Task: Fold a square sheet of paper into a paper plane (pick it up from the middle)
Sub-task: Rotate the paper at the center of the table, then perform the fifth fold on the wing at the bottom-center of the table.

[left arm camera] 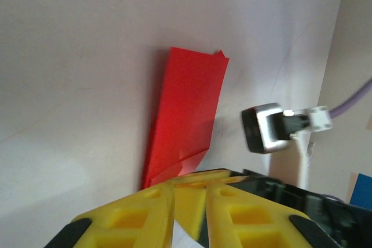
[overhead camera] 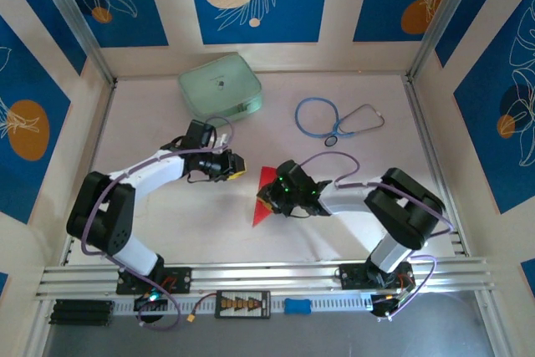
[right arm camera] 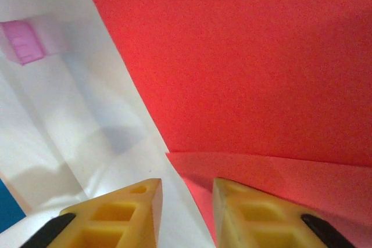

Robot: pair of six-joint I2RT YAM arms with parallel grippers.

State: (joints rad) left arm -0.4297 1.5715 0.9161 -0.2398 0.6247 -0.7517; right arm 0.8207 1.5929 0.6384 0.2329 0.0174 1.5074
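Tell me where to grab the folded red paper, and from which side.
Probably midway along a long edge of the folded red paper, low from the side, one finger sliding under. It lies flat on the table, so nothing stands up to pinch from above; the right claw sits open at its edge.

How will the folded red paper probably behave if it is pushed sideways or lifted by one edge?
The red paper looks thin and light, so it would likely slide easily on the smooth table. A shadow runs along its left edge, so it seems not quite flat; a push may catch and reopen the fold. Lifted by one edge, it would probably droop.
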